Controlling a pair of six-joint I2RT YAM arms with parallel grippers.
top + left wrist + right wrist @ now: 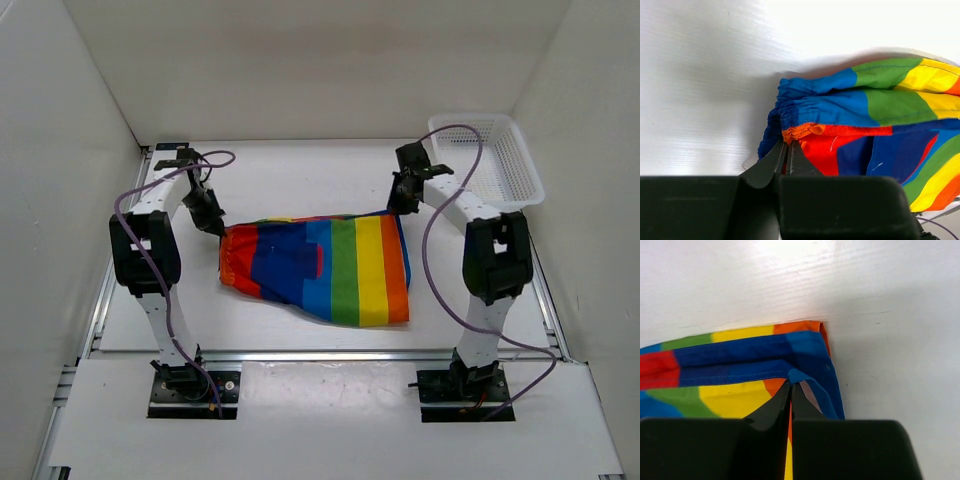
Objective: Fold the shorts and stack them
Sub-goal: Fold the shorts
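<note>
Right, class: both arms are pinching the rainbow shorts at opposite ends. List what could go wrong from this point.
1. The left fingers pinch only the orange edge of the gathered waistband of the shorts; the blue layers beside it may be left behind when lifted.
2. The right fingers hold a thin hem corner; a pull could slip it free and probably skew the fold.

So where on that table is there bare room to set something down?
Bare table lies behind the shorts up to the back wall, and in front, toward the arm bases. Crowded: the shorts' far corners, pinched by the left gripper and right gripper, and by the basket.
</note>
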